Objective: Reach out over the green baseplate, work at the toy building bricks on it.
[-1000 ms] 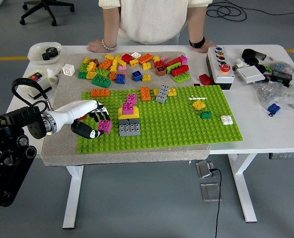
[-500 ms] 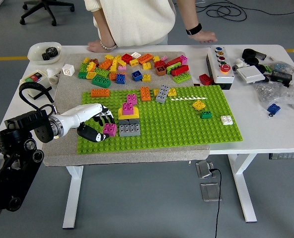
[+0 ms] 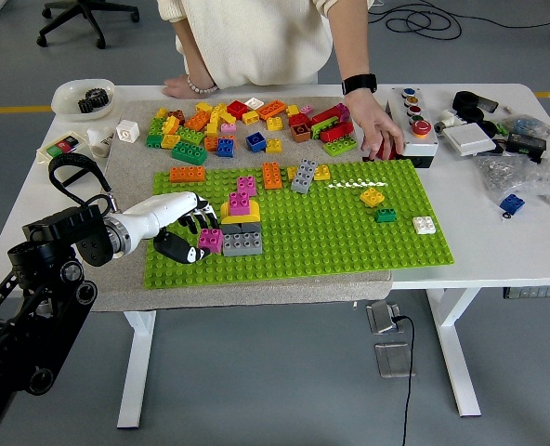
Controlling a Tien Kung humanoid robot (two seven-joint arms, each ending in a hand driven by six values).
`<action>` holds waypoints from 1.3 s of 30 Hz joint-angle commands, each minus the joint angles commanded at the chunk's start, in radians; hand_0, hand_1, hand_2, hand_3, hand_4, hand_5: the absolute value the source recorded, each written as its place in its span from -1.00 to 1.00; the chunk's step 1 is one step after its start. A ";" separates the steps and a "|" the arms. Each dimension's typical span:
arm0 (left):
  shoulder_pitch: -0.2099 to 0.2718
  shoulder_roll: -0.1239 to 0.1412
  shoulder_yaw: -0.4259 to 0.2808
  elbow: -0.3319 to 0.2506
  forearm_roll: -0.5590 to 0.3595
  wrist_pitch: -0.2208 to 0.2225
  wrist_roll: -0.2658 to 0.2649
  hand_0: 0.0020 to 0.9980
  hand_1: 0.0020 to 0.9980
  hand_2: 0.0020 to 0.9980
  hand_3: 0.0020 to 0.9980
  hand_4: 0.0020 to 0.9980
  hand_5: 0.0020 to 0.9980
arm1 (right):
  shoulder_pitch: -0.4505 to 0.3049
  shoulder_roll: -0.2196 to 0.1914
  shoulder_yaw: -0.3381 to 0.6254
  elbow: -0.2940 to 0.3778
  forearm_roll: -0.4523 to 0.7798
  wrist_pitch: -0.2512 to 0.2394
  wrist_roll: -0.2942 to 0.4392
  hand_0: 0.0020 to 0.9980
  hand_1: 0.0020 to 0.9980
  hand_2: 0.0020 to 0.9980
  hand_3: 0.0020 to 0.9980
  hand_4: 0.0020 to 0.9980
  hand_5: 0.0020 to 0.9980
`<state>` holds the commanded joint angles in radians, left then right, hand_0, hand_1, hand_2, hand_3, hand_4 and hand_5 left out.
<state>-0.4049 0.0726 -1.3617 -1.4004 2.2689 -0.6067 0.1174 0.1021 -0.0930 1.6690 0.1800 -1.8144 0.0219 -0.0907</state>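
Note:
The green baseplate [image 3: 331, 232] lies on a grey mat in the middle of the table. My left hand [image 3: 196, 237] reaches in from the left over the plate's near left corner, its fingers shut on a magenta brick [image 3: 210, 241]. The brick sits low over the plate, touching or almost touching the left side of a grey brick [image 3: 243, 244]. Behind the grey brick stands a small stack with a yellow brick [image 3: 241, 214] and pink bricks [image 3: 245, 190] on top. The right arm is out of view.
A person at the far side reaches a hand [image 3: 377, 125] down to the plate's far right edge, beside a button box [image 3: 412, 121]. Loose bricks [image 3: 247, 121] lie behind the plate. Orange [image 3: 188, 174], grey [image 3: 304, 175], yellow [image 3: 372, 197], green [image 3: 385, 216] and white [image 3: 425, 224] bricks sit on it.
My left hand has carried the magenta brick to the right, up to the grey brick. The person's hand has come off the table's far edge and down to the plate's far right.

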 joint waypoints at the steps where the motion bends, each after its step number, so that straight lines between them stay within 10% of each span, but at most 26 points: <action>1: 0.000 -0.001 0.001 0.000 0.000 -0.001 0.003 0.19 0.13 0.06 0.07 0.12 -0.96 | 0.000 0.000 0.000 0.000 0.000 0.000 0.000 0.49 0.29 0.38 0.29 0.72 0.08; 29: -0.014 -0.027 0.041 0.016 0.000 0.004 0.054 0.18 0.12 0.06 0.08 0.17 -0.95 | 0.001 0.000 -0.005 0.000 0.006 -0.001 -0.002 0.49 0.30 0.38 0.30 0.72 0.07; 39: -0.009 -0.033 0.052 0.034 0.000 0.075 0.077 0.18 0.12 0.06 0.08 0.18 -0.94 | 0.000 -0.002 -0.009 0.000 0.003 0.000 -0.003 0.49 0.29 0.38 0.29 0.72 0.07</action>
<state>-0.4137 0.0396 -1.3098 -1.3663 2.2689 -0.5313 0.1942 0.1018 -0.0949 1.6603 0.1800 -1.8117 0.0218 -0.0936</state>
